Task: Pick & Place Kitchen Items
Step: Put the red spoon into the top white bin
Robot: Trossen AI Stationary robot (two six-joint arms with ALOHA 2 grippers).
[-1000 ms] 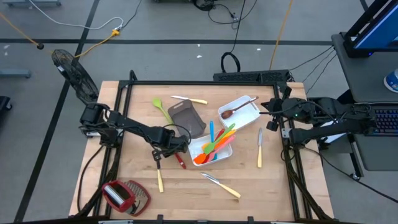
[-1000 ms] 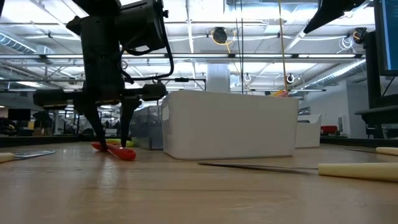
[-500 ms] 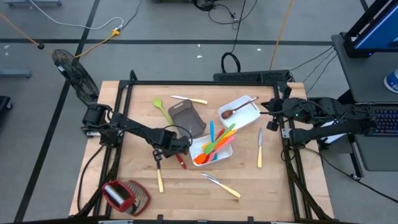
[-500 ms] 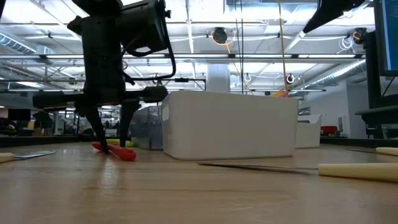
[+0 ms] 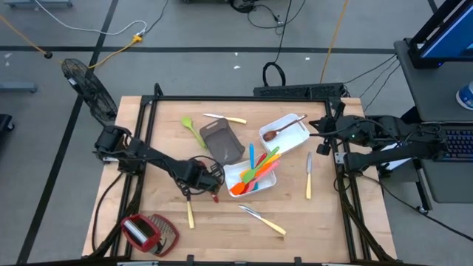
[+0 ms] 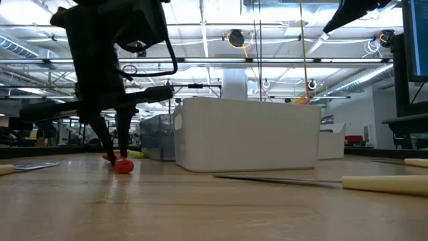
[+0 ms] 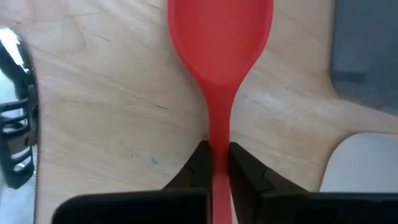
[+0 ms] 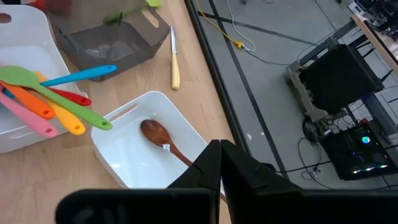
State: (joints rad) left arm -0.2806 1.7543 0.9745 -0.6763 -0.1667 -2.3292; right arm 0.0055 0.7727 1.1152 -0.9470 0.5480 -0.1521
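Gripping the red spoon [image 7: 219,74] by its thin handle, the left claw [image 7: 215,163] sits low on the table [image 5: 222,214], beside the white tray [image 5: 257,186] of coloured utensils. Right claw [image 8: 220,163] rests pressed together at the table's edge.

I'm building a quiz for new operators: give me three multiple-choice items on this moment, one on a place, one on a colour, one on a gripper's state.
1. Where does the brown wooden spoon lie?
A. in a white tray
B. on the bare table
C. in the grey tray

2. What colour is the spoon between the left gripper's fingers?
A. green
B. red
C. blue

3. What is the right gripper doing?
A. holding a knife
B. open over the table
C. shut on nothing

Key: 1 A, the high view shows it inside the white tray nearer the right arm; 2 B, the left wrist view shows a red handle pinched; 3 C, the right wrist view shows its fingers together, nothing between.
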